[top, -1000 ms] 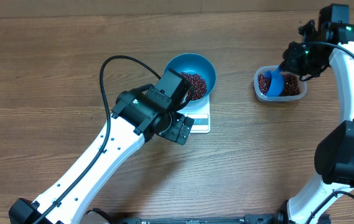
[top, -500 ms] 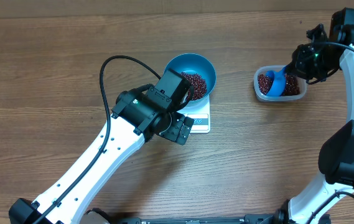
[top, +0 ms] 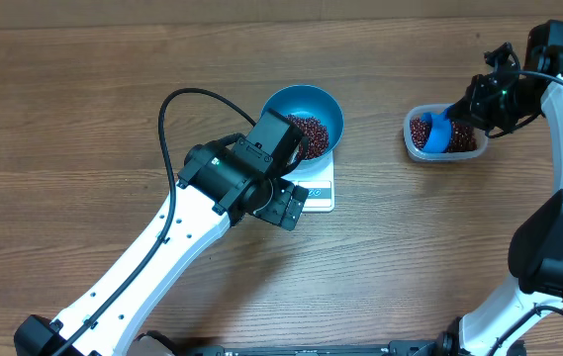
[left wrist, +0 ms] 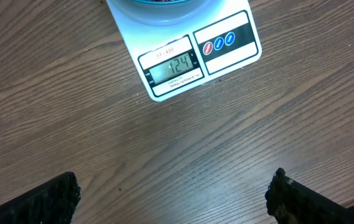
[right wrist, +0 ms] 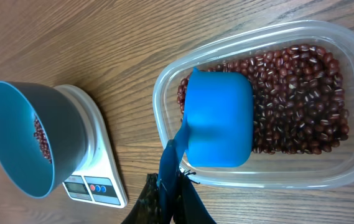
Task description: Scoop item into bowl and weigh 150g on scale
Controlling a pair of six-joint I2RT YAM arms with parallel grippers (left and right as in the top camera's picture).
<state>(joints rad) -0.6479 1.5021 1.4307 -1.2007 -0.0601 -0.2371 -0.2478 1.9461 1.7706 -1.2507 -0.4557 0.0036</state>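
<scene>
On the scale (top: 321,189), bowl (top: 296,102) holding red beans (top: 313,133)

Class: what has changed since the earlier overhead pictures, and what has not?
The right gripper, shut on the small blue scoop, turned slightly; the scoop stayed in the clear plastic tub of red beans. The left gripper, round blue bowl and white scale stayed put.

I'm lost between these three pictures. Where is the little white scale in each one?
Overhead: the scale is mid-table, mostly hidden under the blue bowl.
Left wrist: the scale is at top centre, its display strip facing the camera.
Right wrist: the scale is at lower left.
Shared landmark: the blue bowl standing on it shows in all three views.
</scene>
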